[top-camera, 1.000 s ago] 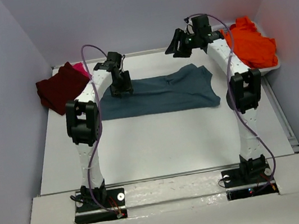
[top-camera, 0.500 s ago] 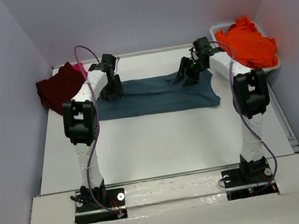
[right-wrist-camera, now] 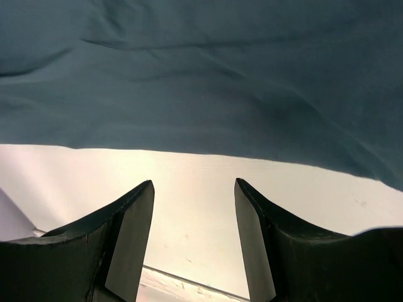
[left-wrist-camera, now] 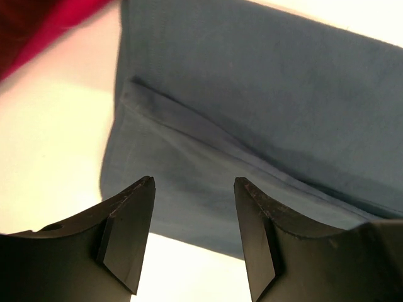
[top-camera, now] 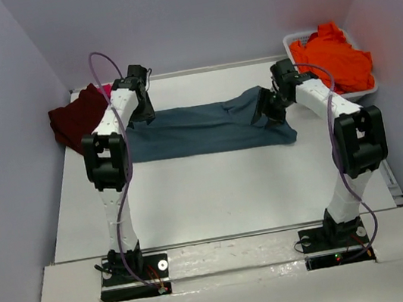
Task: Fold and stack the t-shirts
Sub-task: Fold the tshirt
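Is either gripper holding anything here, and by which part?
Nothing is held. The left gripper stands open over one end of the teal-blue t-shirt, the right gripper open beside its edge; no cloth sits between either pair of fingers.

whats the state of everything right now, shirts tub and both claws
blue shirt, laid out on the table, bunched up at its right end
maroon shirt, set aside at the far left, looks folded
orange shirt, crumpled in the tub
tub, holding the orange shirt
left claw, open over the blue shirt's left end
right claw, open by its right end, holding nothing
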Controlling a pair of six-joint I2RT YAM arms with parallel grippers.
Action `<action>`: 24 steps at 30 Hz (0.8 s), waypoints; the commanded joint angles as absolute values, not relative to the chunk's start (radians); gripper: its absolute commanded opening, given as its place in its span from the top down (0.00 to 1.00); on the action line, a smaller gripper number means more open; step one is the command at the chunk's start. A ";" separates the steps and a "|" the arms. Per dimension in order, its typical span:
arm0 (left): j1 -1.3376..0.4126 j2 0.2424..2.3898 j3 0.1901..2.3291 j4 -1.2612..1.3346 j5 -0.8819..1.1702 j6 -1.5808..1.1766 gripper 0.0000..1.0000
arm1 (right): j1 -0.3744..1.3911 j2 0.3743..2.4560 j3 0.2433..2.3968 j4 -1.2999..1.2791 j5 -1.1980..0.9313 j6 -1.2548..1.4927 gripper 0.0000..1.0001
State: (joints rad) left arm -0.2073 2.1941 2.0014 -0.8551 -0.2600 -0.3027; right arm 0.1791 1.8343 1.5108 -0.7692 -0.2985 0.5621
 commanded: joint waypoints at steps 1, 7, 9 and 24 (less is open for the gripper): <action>-0.206 2.212 2.028 -0.839 -0.192 -0.291 0.35 | 0.190 1.810 1.436 -0.772 -0.229 0.587 0.40; -0.206 2.204 2.003 -0.773 -0.108 -0.290 0.35 | 0.190 1.832 1.388 -0.732 -0.203 0.606 0.41; -0.206 2.203 1.987 -0.746 -0.095 -0.284 0.35 | 0.190 1.839 1.381 -0.716 -0.190 0.612 0.41; -0.196 2.224 1.799 -0.695 0.087 -0.357 0.36 | 0.190 1.919 1.316 -0.658 -0.175 0.630 0.41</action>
State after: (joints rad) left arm -0.2066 2.2440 1.8645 -0.7132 -0.0132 -0.3202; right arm 0.1791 1.9018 1.3327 -0.6891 -0.2016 0.6231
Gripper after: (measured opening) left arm 0.647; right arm 0.590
